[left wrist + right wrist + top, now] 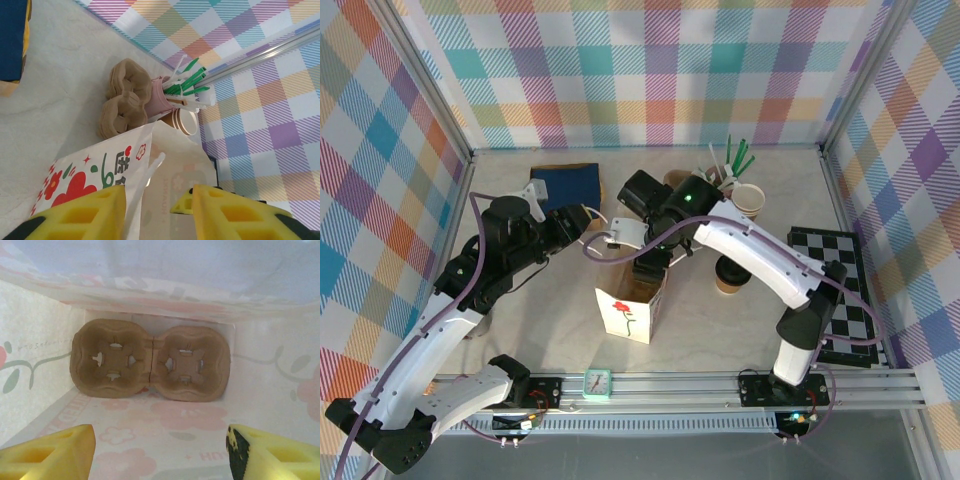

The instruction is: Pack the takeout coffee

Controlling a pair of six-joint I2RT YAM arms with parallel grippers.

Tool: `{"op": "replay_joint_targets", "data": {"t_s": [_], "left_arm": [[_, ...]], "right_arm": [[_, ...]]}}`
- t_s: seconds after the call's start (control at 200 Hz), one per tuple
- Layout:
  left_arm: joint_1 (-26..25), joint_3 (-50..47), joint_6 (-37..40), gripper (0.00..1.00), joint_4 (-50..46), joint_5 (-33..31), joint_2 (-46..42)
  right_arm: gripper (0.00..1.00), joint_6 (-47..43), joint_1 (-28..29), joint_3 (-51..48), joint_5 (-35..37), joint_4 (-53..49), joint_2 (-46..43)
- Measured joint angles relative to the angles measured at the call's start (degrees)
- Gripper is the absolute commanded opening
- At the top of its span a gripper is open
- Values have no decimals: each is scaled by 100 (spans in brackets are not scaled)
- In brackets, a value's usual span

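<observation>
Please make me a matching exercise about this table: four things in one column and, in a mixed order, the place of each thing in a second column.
Things
1. bag
2. chessboard
3. lidded cup
4. green sticks

Places
a. in a pink cup at the far side
b. along the right edge of the table
c. just right of the bag
d. middle of the table

Pairs: 1-d, 2-b, 3-c, 4-a
</observation>
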Motion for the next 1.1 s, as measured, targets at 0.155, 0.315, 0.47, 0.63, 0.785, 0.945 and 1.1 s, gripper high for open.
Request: {"op": "replay_joint_targets", "data": {"t_s": [0.155,0.315,0.47,0.63,0.785,0.945,1.1], "left_arm": [[0,42,170,55,-87,-114,-55],[0,258,387,61,-389,-345,-61],[0,481,577,66,-629,-505,-61],[0,876,866,70,-960,-649,68],[0,1360,1169,71,-1316,-769,374],[0,1648,1451,71,-1685,-776,791],[-72,1784,1720,71,-1974,-745,1241]], "right_arm": [[70,146,22,271,127,-170,262],[70,481,48,870,216,-273,326],[71,1034,70,1534,577,-291,323],[78,1539,81,1880,763,-304,313],[81,2033,59,1923,938,-264,133],[77,2743,-299,1932,846,-160,-267],[77,3449,-1128,1624,535,-13,-638]]}}
